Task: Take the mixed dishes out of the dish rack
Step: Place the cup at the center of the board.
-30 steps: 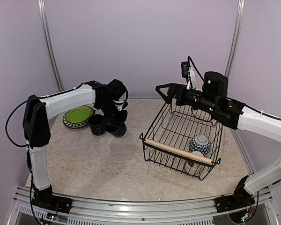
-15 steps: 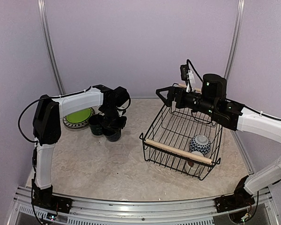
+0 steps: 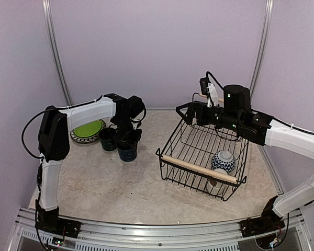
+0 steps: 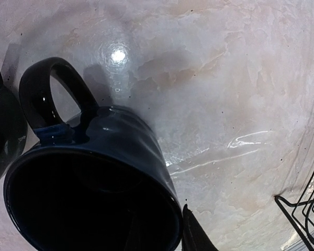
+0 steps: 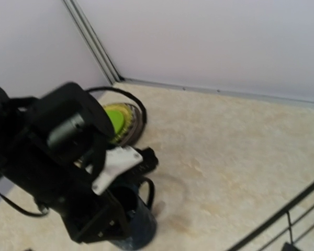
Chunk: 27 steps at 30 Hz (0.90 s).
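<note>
My left gripper (image 3: 128, 137) is opening at the rim of a dark blue mug (image 3: 127, 152) that stands upright on the table. In the left wrist view one fingertip (image 4: 194, 238) lies outside the mug's wall (image 4: 120, 151) and the other is hidden inside. The second dark blue mug (image 3: 107, 139) stands just left of it. The lime green plate (image 3: 87, 128) lies behind them on a darker-rimmed stack. The black wire dish rack (image 3: 174, 142) holds the blue-white bowl (image 3: 223, 160) and a small pale cup (image 3: 215, 184), partly hidden by the front handle. My right gripper (image 3: 183, 113) hovers open and empty over the rack's far left corner.
The rack's front wooden handle (image 3: 199, 169) crosses its near side. Purple walls close in behind and on both sides. In the right wrist view the left arm (image 5: 63, 157), the mug at its gripper and the green plate (image 5: 114, 121) show, with rack wire (image 5: 282, 219) at the lower right.
My left gripper has brought the tilted mug down and slightly forward until it stands upright on the table beside the other mug. My right gripper has come down a little over the rack.
</note>
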Each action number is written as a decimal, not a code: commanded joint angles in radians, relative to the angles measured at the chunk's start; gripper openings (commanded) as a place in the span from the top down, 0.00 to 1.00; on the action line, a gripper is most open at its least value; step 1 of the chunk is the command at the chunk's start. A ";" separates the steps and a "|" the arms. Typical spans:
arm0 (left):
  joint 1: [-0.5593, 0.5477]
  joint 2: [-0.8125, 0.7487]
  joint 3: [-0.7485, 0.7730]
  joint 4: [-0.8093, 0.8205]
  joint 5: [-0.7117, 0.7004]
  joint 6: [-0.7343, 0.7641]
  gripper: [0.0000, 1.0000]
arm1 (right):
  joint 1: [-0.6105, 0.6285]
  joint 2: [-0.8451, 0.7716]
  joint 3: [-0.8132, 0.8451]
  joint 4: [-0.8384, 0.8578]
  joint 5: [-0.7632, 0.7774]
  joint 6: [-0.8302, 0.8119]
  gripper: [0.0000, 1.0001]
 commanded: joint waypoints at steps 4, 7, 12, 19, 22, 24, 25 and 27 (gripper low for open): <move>0.008 -0.025 0.017 -0.009 0.003 -0.003 0.67 | -0.006 0.002 0.084 -0.205 0.074 -0.053 0.00; 0.008 -0.049 0.013 -0.007 0.006 -0.004 0.58 | -0.006 0.025 0.120 -0.313 0.103 -0.060 0.00; 0.008 -0.090 0.002 0.002 0.015 -0.006 0.49 | -0.005 0.080 0.195 -0.581 0.146 -0.047 0.00; 0.012 -0.154 -0.022 0.030 0.027 -0.015 0.41 | -0.012 0.109 0.257 -0.971 0.130 0.026 0.00; 0.016 -0.170 -0.035 0.048 0.051 -0.024 0.36 | -0.021 0.133 0.284 -1.142 0.133 0.076 0.00; 0.019 -0.190 -0.046 0.062 0.071 -0.031 0.33 | -0.029 0.152 0.298 -1.214 0.121 0.103 0.00; 0.020 -0.200 -0.053 0.069 0.076 -0.033 0.32 | -0.034 0.165 0.300 -1.238 0.104 0.112 0.00; 0.023 -0.221 -0.066 0.084 0.081 -0.039 0.31 | -0.042 0.183 0.304 -1.271 0.063 0.128 0.00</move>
